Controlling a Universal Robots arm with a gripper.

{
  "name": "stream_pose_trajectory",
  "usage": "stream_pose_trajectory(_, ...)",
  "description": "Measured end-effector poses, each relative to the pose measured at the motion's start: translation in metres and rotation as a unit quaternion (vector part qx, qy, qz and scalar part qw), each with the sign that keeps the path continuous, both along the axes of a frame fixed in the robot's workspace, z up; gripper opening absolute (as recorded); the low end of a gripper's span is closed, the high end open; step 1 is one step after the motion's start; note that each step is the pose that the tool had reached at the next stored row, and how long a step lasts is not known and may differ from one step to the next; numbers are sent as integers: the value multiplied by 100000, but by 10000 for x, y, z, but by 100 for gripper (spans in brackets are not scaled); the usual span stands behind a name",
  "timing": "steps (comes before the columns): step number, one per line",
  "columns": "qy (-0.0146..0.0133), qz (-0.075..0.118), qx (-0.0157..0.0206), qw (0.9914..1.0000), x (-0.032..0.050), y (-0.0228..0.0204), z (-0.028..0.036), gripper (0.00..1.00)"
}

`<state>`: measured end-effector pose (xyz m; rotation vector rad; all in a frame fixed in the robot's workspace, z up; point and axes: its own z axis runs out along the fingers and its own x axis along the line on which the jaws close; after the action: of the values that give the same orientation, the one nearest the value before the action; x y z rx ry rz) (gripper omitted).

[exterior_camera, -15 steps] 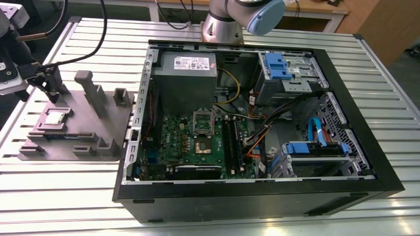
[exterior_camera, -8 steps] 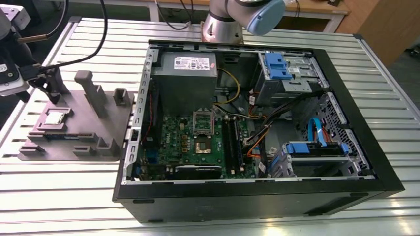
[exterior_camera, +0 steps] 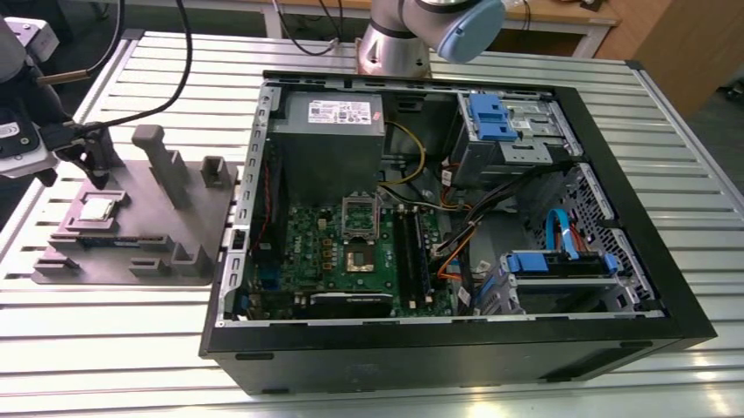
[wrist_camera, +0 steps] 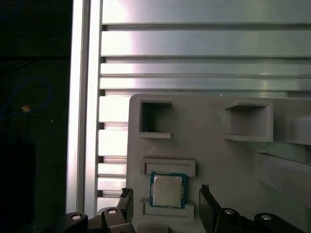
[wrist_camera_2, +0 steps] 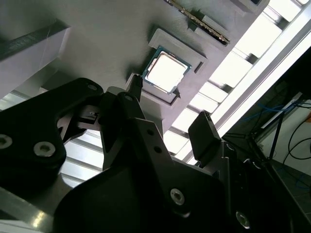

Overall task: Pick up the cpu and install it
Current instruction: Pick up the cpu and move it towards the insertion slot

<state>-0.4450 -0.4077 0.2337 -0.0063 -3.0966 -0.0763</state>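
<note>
Exterior view: the cpu lies flat, metal top up, in a recess of the grey tray on the bench, at the exterior view's left of the open computer case. The jaws hang close over it.

Second wrist view: jaws wide and empty, the cpu beyond them.

First wrist view: the cpu is square with no long axis, edges parallel to the recess walls, between the jaws and untouched.

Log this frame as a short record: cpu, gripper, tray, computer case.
cpu: lying flat in its recess on the grey tray, not picked up
gripper: open, above the cpu, a finger on either side, no contact visible
grey tray: on the slatted table, at the exterior view's left of the case
computer case: open, motherboard exposed
</note>
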Motion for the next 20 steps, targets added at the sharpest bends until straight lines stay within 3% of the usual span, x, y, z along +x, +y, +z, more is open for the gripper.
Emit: stream_pose_trajectory(20,-8,-9,4,100000,0,0,-26,65)
